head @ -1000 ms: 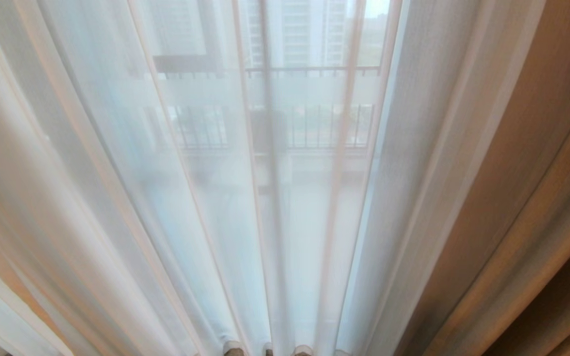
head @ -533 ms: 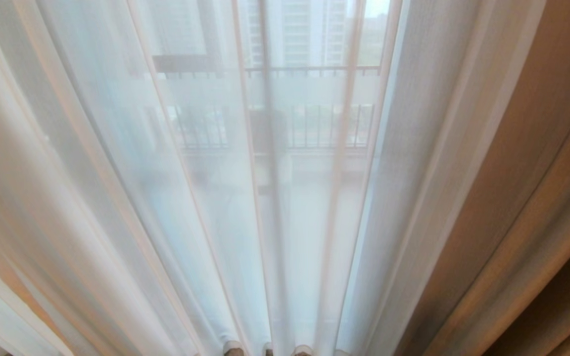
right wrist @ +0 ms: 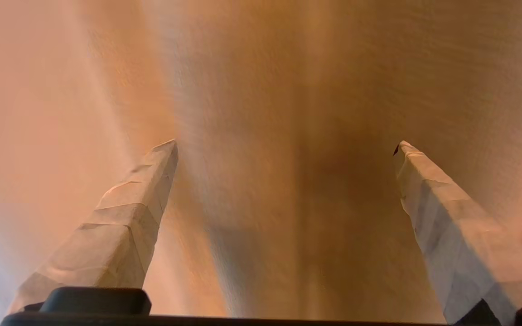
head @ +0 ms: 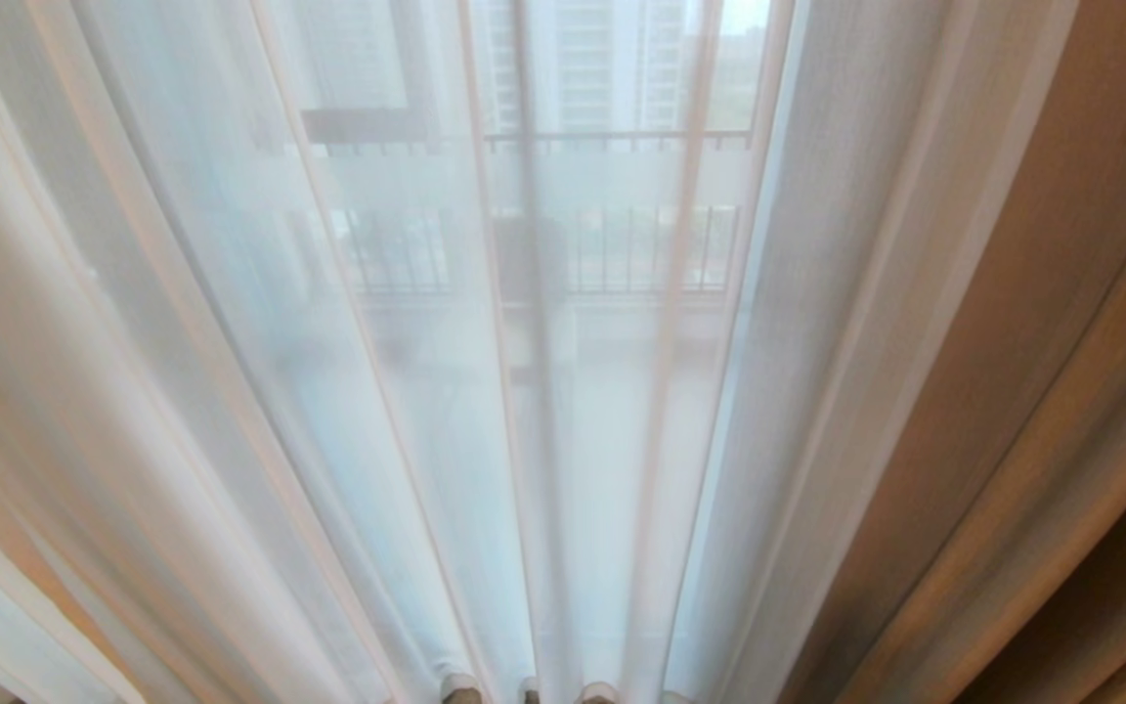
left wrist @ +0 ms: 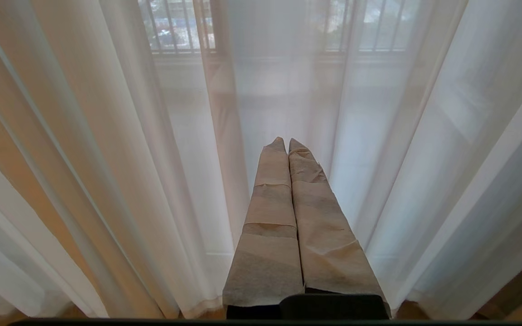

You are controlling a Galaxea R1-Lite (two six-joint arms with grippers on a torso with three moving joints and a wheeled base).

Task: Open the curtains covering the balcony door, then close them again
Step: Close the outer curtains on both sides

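The right gripper (right wrist: 286,149) stands at its widest, its two tape-wrapped fingers (right wrist: 120,226) far apart at the lower left and lower right of the right wrist view, with nothing between them. Filling that whole frame close ahead is the thick drape (right wrist: 288,113), tan-beige woven cloth with a darker vertical fold running down the centre; whether the fingertips touch it cannot be told.

The left gripper (left wrist: 287,144) is pressed together, its wrapped fingers meeting along a thin seam at the lower centre of the left wrist view and holding nothing. Its tips point at the sheer layer (left wrist: 107,136), thin white see-through cloth hanging in long vertical pleats to the bottom of the frame.

In the head view neither gripper shows. The sheer layer (head: 407,391) covers the left and centre of the frame, its hemmed folds converging toward the bottom centre. The thick drape (head: 1042,342) lies gathered along the right side, from the upper right down to the lower right corner. Behind the sheer cloth the balcony door (head: 524,244) shows dimly at upper centre as a dark upright frame bar, with railing bars (head: 641,249) and pale towers (head: 612,59) beyond.

Against the earlier head views, the folds, the drape edge and the door frame sit in the same places.
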